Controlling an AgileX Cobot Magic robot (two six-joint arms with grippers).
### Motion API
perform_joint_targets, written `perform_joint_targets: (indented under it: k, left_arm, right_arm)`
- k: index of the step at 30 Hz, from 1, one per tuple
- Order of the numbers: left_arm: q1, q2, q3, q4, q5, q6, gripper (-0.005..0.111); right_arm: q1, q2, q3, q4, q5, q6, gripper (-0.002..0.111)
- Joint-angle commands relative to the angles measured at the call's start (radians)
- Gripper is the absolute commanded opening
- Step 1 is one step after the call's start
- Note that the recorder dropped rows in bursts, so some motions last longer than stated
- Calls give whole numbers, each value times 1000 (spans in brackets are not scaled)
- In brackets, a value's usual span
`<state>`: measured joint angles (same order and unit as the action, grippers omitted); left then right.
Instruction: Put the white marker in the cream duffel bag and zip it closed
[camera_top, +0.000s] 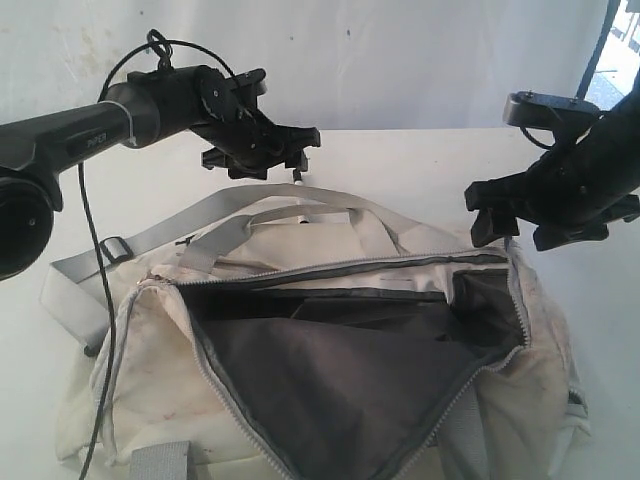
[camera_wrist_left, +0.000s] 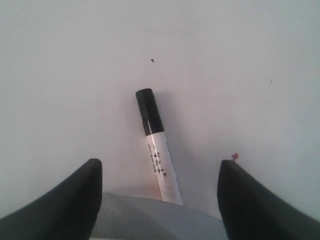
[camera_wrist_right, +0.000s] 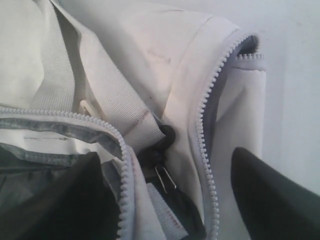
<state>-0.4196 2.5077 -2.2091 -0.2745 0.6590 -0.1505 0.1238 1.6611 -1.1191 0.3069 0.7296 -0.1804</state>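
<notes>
Looking down through the left tool (camera_wrist_left: 160, 165), we find its jaws wide and empty above the white marker (camera_wrist_left: 157, 150), which lies on the counter (camera_wrist_left: 75, 75) just beside the cream duffel bag (camera_top: 150, 380), barrel crosswise to the jaws' closing line, far nearer this arm than the right arm (camera_top: 600, 160).

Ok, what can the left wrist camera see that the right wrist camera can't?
Only the left wrist view shows the white marker, black cap on, lying on the white table, its other end hidden behind a grey strap. Only the right wrist view shows the cream duffel bag with its zipper open and dark lining. Both show grey strap and two dark fingers of an open hand: the left hand and the right hand.
</notes>
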Motion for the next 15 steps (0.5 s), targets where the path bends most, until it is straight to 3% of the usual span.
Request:
perform_joint_targets:
  k: [1, 8, 10, 11, 15]
  left_arm:
    - [-3, -6, -3, 13, 2, -5, 71]
    - [-3, -19, -29, -6, 124, 26, 70]
    - [-1, -19, -55, -9, 184, 16, 65]
    - [1, -19, -67, -8, 215, 16, 59]
    - [37, -38, -108, -6, 380, 27, 14]
  right_arm:
    - [-4, -1, 4, -7, 2, 1, 67]
    - [-4, 1, 4, -5, -11, 1, 67]
    - [-4, 1, 4, -5, -18, 1, 67]
    - [-4, 1, 4, -5, -17, 1, 67]
    - [-4, 1, 2, 15, -29, -11, 65]
